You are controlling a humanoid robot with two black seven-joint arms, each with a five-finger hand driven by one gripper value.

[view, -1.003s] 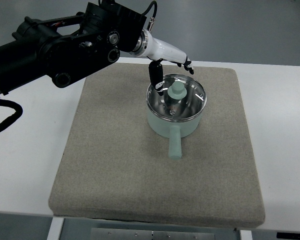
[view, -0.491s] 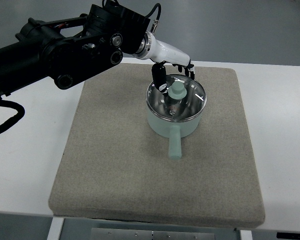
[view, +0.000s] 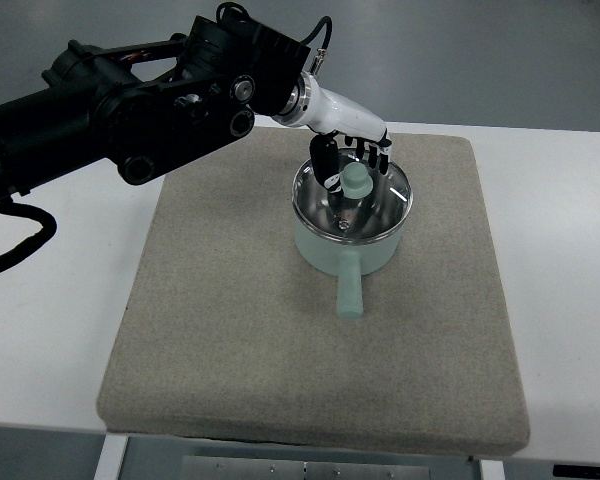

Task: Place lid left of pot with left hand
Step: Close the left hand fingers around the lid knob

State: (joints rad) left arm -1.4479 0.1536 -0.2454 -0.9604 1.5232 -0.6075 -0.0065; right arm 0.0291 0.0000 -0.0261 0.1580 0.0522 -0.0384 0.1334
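- Top view: the left hand [view: 352, 160], white-shelled with black finger joints, reaches in on a bulky black arm [view: 130, 110] from the picture's left edge and hangs over the far rim of the pot.
- Its fingers [view: 372, 158] are parted and curved downward around the pale green round knob [view: 356, 181] of the lid; a black thumb sits at the knob's left side, the other fingers at its far side.
- Whether the fingers already press on the knob or are just beside it cannot be told; they are not clamped shut, and the lid is not lifted.
- The shiny, clear-looking round lid [view: 352, 197] with a metal rim lies flat on top of the pot, covering its mouth.
- The pale mint-green pot [view: 325, 252] stands upright on the mat, a little right of the mat's middle and toward its far edge; its straight green handle [view: 349, 287] points toward the camera side.
- The grey-beige square fabric mat [view: 230, 330] lies on a white table [view: 50, 340]; the stretch of mat to the left of the pot is bare.
- Count: one pot, one lid, one knob, one handle, one mat, one hand showing.
- A black cable [view: 15, 245] loops at the left edge over the table.
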